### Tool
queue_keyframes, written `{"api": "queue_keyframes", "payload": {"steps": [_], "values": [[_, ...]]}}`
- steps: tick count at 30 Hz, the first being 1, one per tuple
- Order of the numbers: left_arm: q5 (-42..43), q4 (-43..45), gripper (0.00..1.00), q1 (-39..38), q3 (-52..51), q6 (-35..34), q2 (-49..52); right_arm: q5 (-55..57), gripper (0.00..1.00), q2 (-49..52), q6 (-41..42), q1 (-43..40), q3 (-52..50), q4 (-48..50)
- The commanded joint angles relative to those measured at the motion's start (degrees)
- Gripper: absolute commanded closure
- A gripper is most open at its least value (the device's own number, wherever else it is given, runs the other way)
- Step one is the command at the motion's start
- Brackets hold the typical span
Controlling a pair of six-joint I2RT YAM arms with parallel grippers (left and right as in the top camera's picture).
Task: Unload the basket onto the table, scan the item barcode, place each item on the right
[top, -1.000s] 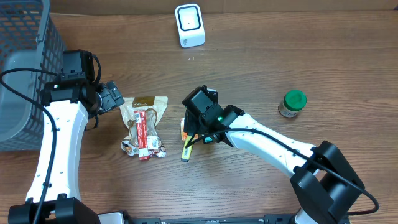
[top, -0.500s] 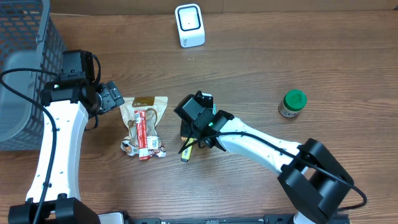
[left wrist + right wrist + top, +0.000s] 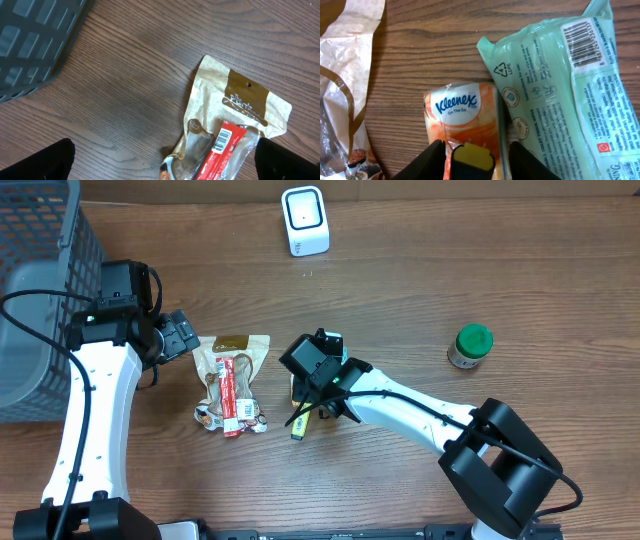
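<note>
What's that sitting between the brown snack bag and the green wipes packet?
An orange Kleenex tissue pack lies between the snack bag and the wipes packet; the right wrist view shows it clearly.

A wooden table (image 3: 420, 290) carries everything. An orange Kleenex pack (image 3: 460, 112) lies just ahead of the fingers of my right gripper (image 3: 475, 160), with a green wipes pack (image 3: 555, 95) just beside it on the right. Just ahead of my left gripper (image 3: 162, 165) lies a tan snack pouch (image 3: 235, 115), and a grey basket (image 3: 35, 40) stands ahead to the left. Well beyond both stand a white scanner (image 3: 304, 220) and a green-lidded jar (image 3: 470, 346).
</note>
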Motion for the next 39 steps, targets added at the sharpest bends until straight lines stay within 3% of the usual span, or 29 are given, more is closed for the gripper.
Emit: {"api": "queue_keyframes", "payload": {"steps": [1, 7, 19, 29, 39], "values": [[-0.57, -0.09, 0.00, 0.09, -0.20, 0.22, 0.35, 0.96, 0.57, 0.07, 0.04, 1.07, 0.31, 0.35], [-0.57, -0.09, 0.00, 0.09, -0.20, 0.22, 0.35, 0.98, 0.58, 0.07, 0.02, 1.75, 0.31, 0.48], [-0.57, -0.09, 0.00, 0.09, -0.20, 0.22, 0.35, 0.04, 0.78, -0.74, -2.67, 1.36, 2.43, 0.15], [-0.57, -0.09, 0.00, 0.09, -0.20, 0.22, 0.35, -1.77, 0.80, -6.88, -5.03, -0.57, 6.38, -6.93], [-0.57, -0.09, 0.00, 0.09, -0.20, 0.22, 0.35, -22.27, 0.80, -10.25, -9.38, -9.99, 6.36, -7.17]]}}
